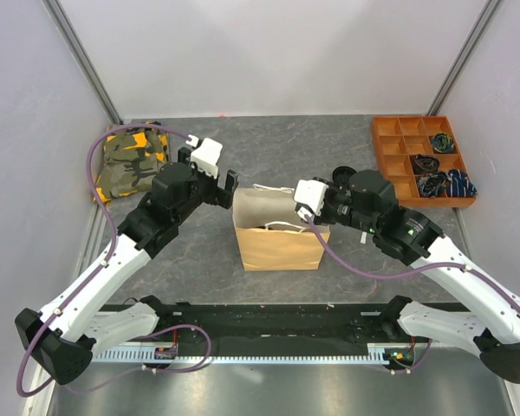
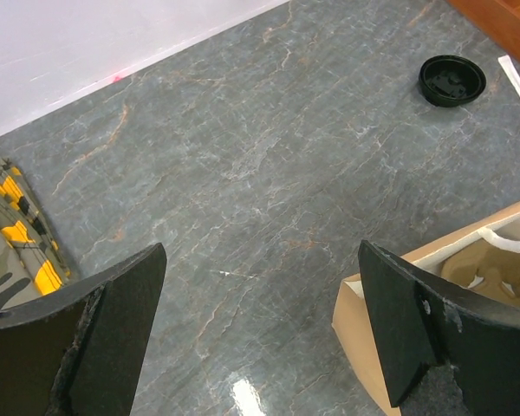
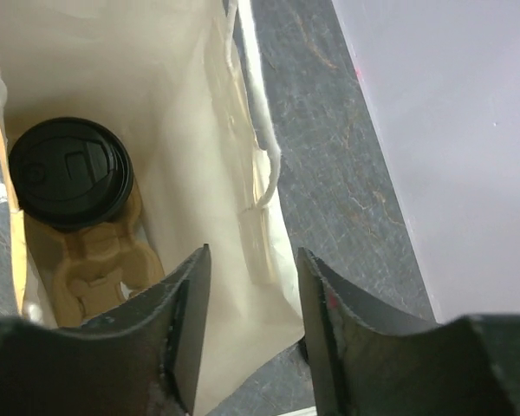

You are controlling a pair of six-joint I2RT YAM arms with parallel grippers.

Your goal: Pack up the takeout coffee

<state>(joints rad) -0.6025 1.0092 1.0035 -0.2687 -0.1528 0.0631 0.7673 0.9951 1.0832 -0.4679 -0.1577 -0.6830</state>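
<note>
Takeout coffee (image 3: 69,172) sits steadied in a pulp carrier (image 3: 91,269) inside the paper bag (image 3: 182,130), beyond the right pincer (image 3: 251,260), jaws parted, apparently empty; left pincer (image 2: 260,260) hangs wide apart alongside.

One lidded cup (image 3: 69,173), one carrier (image 3: 94,270), one bag (image 1: 280,247), one loose lid (image 2: 451,80).

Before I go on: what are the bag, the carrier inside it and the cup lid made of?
The bag looks like matte brown kraft paper, creased, paler inside. The carrier is probably moulded pulp: tan, rough, rounded. The lid seems black plastic, with a faint sheen and embossed ridges.
</note>
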